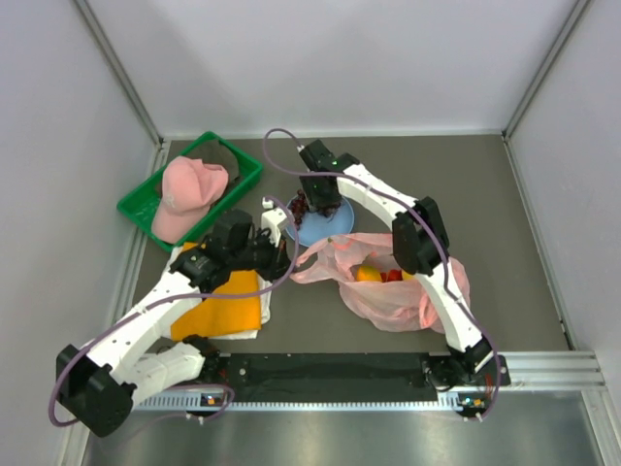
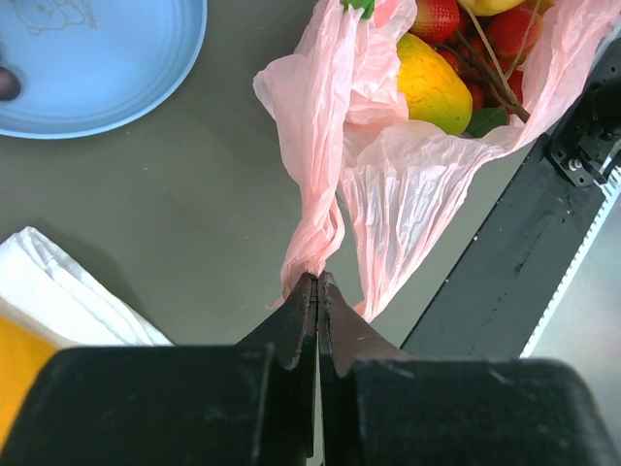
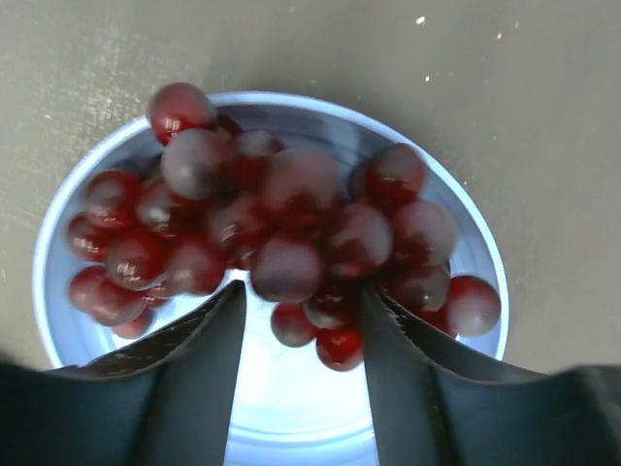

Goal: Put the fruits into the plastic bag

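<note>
The pink plastic bag lies right of centre, mouth toward the left. It holds an orange-yellow mango and red strawberries. My left gripper is shut on the bag's twisted handle loop and shows at the bag's left end in the top view. My right gripper hangs over the light blue plate. Its fingers close on a bunch of dark red grapes, which fills the space between them. The top view shows this gripper above the plate.
A green basket with a pink cap stands at the back left. A folded orange cloth on white cloth lies under my left arm. A black rail runs along the near edge.
</note>
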Robot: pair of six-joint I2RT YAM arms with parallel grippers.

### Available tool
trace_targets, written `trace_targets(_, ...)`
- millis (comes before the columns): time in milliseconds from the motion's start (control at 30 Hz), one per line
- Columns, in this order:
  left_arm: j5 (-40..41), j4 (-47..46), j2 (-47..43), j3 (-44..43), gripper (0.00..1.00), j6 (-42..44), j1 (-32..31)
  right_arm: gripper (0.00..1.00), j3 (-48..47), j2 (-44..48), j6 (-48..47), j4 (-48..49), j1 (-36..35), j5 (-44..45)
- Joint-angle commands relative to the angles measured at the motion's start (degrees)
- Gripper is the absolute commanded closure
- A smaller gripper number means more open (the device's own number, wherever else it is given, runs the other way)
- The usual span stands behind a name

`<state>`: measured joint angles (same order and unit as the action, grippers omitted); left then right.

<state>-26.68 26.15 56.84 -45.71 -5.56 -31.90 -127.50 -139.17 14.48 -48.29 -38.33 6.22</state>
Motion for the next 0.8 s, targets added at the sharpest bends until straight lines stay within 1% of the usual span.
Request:
trace_targets(0, -1.7, -1.3, 0.4, -0.2, 1.0, 0.6, 0.2, 0.6, 3.0, 2.9, 1.1, 3.2, 0.4, -1.3)
trace_targets(33, -1.5, -1.1, 0.6, -0.2, 1.0, 0.6, 0.2, 0.66, 3.4, 3.8, 1.1, 3.3, 0.3, -1.3)
trace_targets(67, -1.3, -1.2, 0.4, 0.0, 1.0, 0.6, 0.2, 0.67, 4.3, 4.6, 1.1, 3.9, 0.4, -1.2)
trace_targets(133, -0.7, -1.2, 0.4, 0.0, 1.0, 0.7, 0.3, 0.77, 5.9, 6.9, 1.1, 4.5, 0.4, -1.1)
trace_targets(200, -0.6, -1.0, 0.5, 0.1, 1.0, 0.7, 0.3, 0.82, 7.0, 8.2, 1.0, 5.4, 0.3, -1.1)
trace_targets(233, -0.5, -1.1, 0.6, 0.1, 1.0, 0.7, 0.2, 0.87, 8.0, 9.1, 1.0, 5.7, 0.4, -1.1)
trace_targets(433, -0.5, -1.1, 1.2, 0.0, 1.0, 0.7, 0.2, 1.0, 11.0, 14.3, 1.3, 7.8, 0.3, -2.8)
trace_targets(767, -0.4, -1.1, 1.2, 0.0, 1.0, 0.7, 0.3, 1.0, 15.7, 22.7, 2.3, 11.1, 0.4, -4.5)
